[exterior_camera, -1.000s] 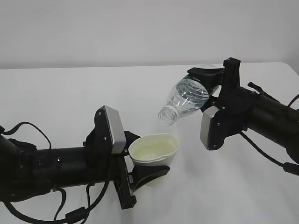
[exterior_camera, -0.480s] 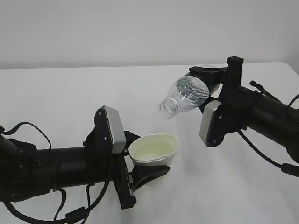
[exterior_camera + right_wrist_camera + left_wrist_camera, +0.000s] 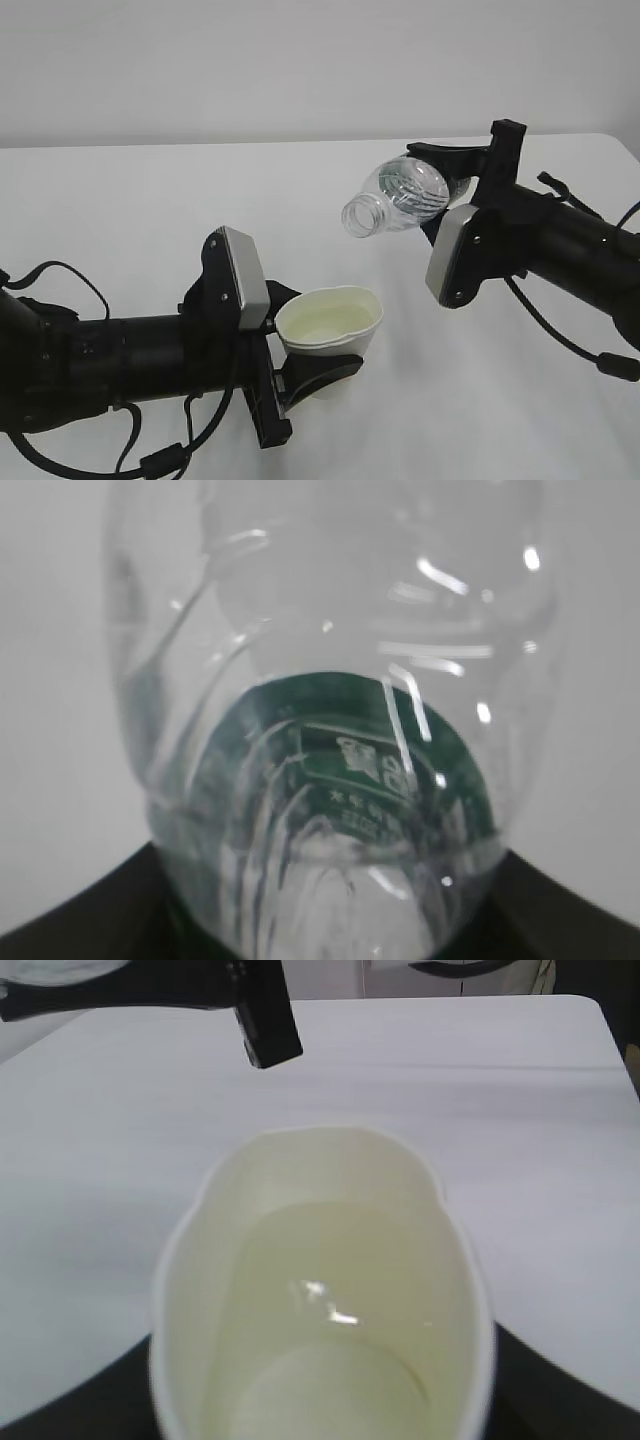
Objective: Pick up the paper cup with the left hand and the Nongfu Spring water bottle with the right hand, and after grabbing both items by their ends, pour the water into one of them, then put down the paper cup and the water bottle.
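Risk: paper cup (image 3: 330, 322) squashed oval in left gripper (image 3: 300, 362), holds water (image 3: 335, 1305); could slop when set on desk (image 3: 150, 210). Right gripper (image 3: 455, 175) clamps bottle (image 3: 395, 197).

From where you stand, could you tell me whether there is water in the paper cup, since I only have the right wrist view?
Observer: Yes, the left wrist view shows liquid pooled in the paper cup.
Operator: Is the cup standing on the table?
Observer: No, the left gripper holds it above the table, rim squeezed oval.
Operator: Thank you. Where is the bottle's mouth relative to it?
Observer: The Nongfu Spring water bottle lies roughly level in the right gripper, its mouth above the cup and slightly to the right.
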`<state>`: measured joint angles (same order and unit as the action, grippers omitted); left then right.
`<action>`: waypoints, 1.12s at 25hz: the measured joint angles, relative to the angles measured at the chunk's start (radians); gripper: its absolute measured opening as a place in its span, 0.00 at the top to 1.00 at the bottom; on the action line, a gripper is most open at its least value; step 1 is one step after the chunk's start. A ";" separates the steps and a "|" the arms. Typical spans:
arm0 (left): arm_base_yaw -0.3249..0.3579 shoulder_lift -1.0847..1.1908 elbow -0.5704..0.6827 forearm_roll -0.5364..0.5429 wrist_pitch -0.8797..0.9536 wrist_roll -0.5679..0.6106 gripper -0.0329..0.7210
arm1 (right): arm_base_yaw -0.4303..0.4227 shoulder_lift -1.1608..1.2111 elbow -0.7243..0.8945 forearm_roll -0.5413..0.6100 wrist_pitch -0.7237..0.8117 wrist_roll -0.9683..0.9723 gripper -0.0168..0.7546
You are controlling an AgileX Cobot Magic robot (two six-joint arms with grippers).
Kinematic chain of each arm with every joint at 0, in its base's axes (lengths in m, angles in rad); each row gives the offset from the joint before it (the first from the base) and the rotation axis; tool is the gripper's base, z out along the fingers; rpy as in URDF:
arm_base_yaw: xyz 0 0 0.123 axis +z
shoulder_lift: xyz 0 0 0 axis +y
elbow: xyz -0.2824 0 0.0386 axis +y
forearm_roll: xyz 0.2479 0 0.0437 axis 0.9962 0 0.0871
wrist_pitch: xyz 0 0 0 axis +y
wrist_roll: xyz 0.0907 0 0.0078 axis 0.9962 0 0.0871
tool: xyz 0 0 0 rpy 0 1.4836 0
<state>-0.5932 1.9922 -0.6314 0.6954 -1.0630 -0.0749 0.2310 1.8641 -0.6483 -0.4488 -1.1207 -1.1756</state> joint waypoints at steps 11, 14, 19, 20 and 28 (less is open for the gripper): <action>0.000 0.000 0.000 0.000 0.000 0.000 0.41 | 0.000 0.000 0.000 0.000 -0.002 0.130 0.41; 0.000 0.000 0.000 -0.002 0.000 0.000 0.41 | 0.000 0.000 0.000 0.000 -0.002 0.163 0.41; 0.000 0.000 0.000 -0.002 0.000 0.000 0.41 | 0.000 0.000 0.000 0.000 -0.002 0.213 0.41; 0.000 0.000 0.000 -0.002 0.000 0.000 0.41 | 0.000 0.000 0.000 0.000 -0.002 0.223 0.41; 0.000 0.000 0.000 -0.002 0.000 0.000 0.41 | 0.000 0.000 0.000 0.000 -0.002 0.348 0.41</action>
<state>-0.5932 1.9922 -0.6314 0.6935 -1.0630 -0.0749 0.2310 1.8641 -0.6483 -0.4488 -1.1225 -0.8276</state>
